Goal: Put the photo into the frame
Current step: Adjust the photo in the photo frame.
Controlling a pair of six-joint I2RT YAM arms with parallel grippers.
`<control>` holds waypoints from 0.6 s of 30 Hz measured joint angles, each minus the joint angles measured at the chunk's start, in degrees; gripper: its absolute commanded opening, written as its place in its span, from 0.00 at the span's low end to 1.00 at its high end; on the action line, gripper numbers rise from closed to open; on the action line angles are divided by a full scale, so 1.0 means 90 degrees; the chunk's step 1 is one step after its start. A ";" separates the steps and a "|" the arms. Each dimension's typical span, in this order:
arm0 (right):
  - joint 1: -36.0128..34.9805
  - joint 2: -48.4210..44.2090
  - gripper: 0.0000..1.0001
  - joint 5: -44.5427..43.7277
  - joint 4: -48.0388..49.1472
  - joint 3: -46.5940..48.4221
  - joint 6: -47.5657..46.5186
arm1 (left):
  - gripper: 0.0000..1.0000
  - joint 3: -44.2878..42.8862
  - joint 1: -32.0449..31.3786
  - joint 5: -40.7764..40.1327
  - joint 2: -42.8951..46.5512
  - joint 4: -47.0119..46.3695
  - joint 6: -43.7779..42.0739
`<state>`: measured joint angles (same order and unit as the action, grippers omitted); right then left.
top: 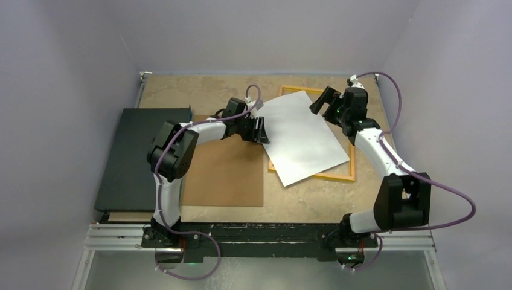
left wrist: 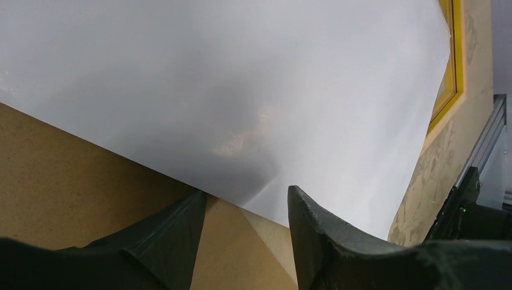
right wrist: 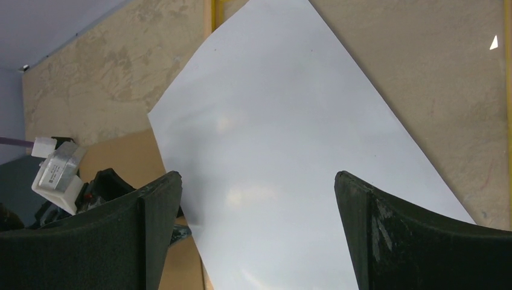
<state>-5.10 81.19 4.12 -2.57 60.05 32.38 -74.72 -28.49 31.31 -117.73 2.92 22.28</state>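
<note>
Top external view: the photo (top: 302, 136) lies white side up, skewed across the frame (top: 338, 176); the left gripper (top: 264, 130), jaws partly apart, sits at its left edge; the right gripper (top: 318, 101) hovers nearby, spread wide.

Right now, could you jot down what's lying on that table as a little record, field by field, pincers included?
photo: large rectangular paper print, plain white side up, lying askew across the frame, corners overhanging its rails
frame: thin yellow-orange rectangular picture frame, lying flat under the photo
left pincer: open, at the photo's left edge, over the backing board
right pincer: wide open, above the photo's far right edge
backing board: flat brown rectangular sheet, left of the frame
panel: flat black rectangle, far left
</note>
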 measured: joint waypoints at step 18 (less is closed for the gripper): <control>0.0277 -0.0092 0.99 0.0342 0.0075 -0.0359 -0.0036 | 0.42 -0.0704 -0.0046 -0.0967 -0.0270 0.0114 -0.0041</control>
<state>-2.61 80.36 7.20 -1.89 56.82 32.05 -81.06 -28.91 22.61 -120.16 3.95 21.91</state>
